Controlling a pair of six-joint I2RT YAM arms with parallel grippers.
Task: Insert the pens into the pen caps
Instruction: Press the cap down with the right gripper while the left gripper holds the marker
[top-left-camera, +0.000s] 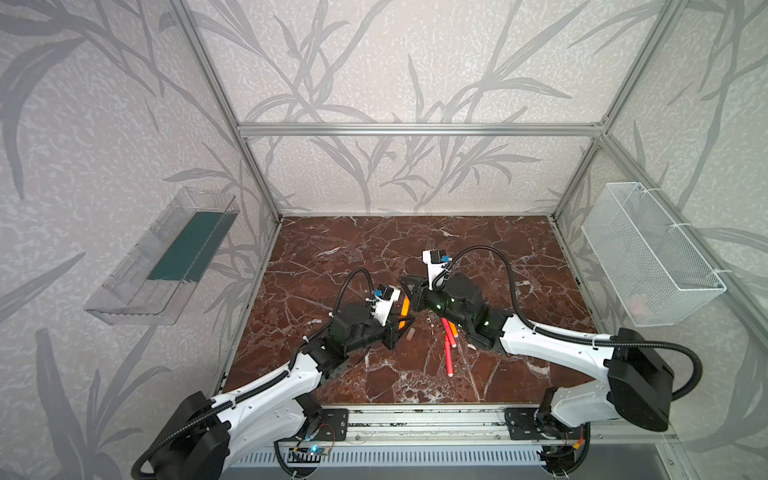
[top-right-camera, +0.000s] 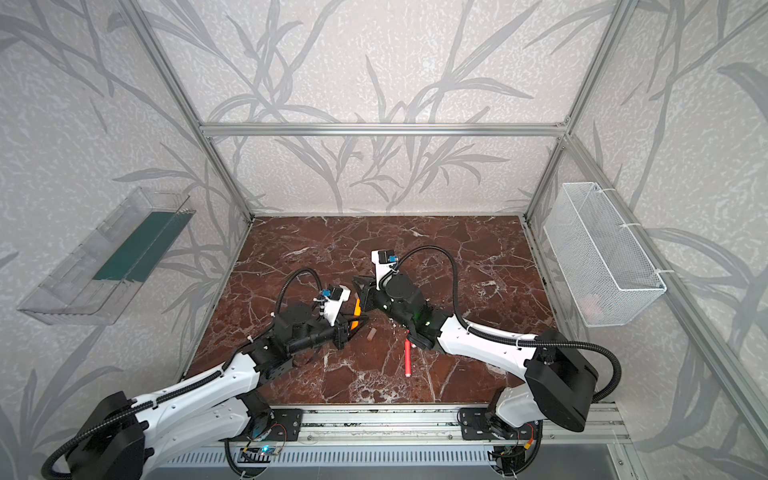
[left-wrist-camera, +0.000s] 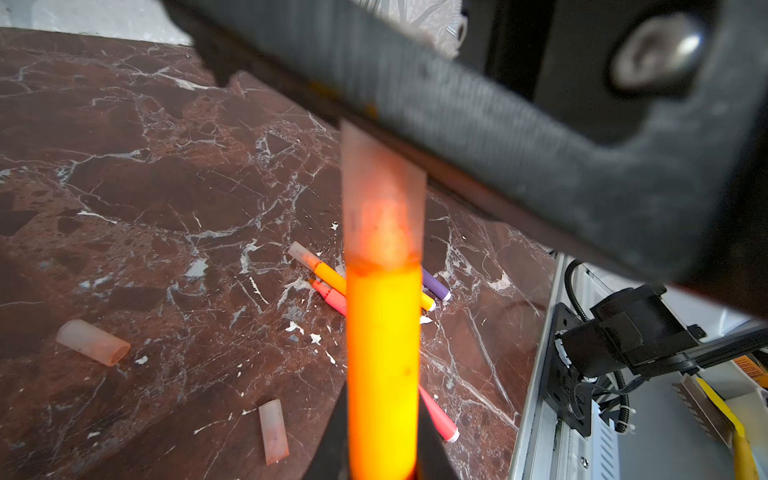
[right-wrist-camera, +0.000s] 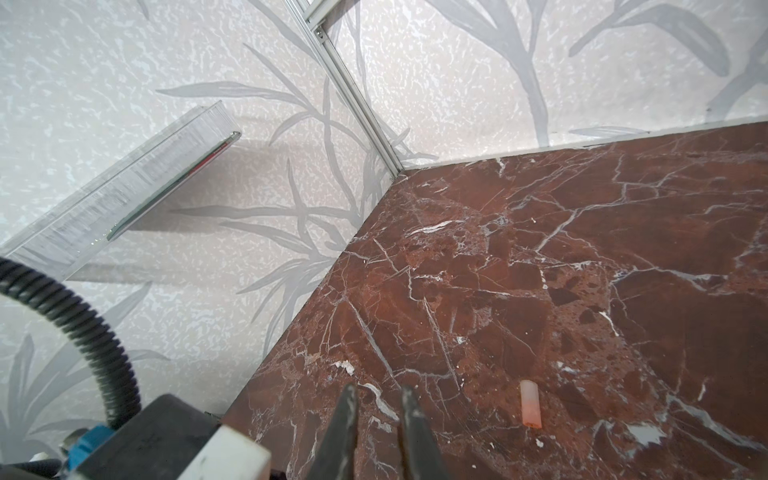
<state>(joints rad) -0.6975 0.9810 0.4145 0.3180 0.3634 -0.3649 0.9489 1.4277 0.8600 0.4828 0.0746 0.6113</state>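
My left gripper (top-left-camera: 402, 322) (left-wrist-camera: 382, 415) is shut on an orange pen (left-wrist-camera: 382, 353) and holds it off the marble table (top-left-camera: 332, 257). A translucent pen cap (left-wrist-camera: 382, 199) sits over the pen's tip. The cap's far end is hidden behind a finger (left-wrist-camera: 498, 137) of my right gripper (top-left-camera: 405, 286) (right-wrist-camera: 378, 392), which is shut on the cap. Only bare fingertips show in the right wrist view. On the table lie loose caps (left-wrist-camera: 93, 343) (left-wrist-camera: 274, 430) (right-wrist-camera: 530, 405), a capped orange pen (left-wrist-camera: 328, 276), a purple pen (left-wrist-camera: 436, 286) and red-pink pens (top-left-camera: 449, 353) (left-wrist-camera: 332, 297).
A clear plastic tray (top-left-camera: 162, 266) hangs on the left wall and a white wire basket (top-left-camera: 648, 253) on the right wall. An aluminium rail (top-left-camera: 415, 419) with both arm bases runs along the table's front edge. Frame posts stand at the back corners.
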